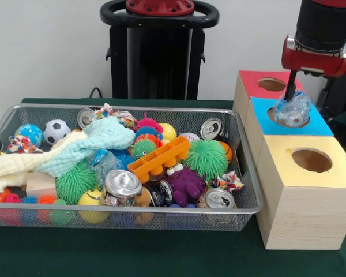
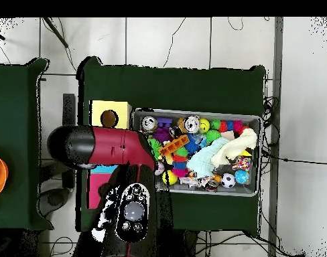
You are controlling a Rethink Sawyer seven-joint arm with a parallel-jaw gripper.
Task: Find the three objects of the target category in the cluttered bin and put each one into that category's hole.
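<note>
One plastic wad point(image 1: 292, 109), apparently gripper-held point(image 1: 290, 99), over blue box hole point(image 1: 279, 115).

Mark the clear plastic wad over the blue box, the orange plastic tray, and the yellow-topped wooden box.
Clear crinkly plastic wad point(image 1: 292, 109), front view, its middle.
Orange plastic tray point(image 1: 159, 158), front view, top face.
Yellow-topped wooden box point(image 1: 334, 173), front view, bare top.

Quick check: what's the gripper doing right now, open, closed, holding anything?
Gripper: shut on a plastic wad, clear and wrinkly with blue patches, held right over the hole in the blue-topped box.
</note>
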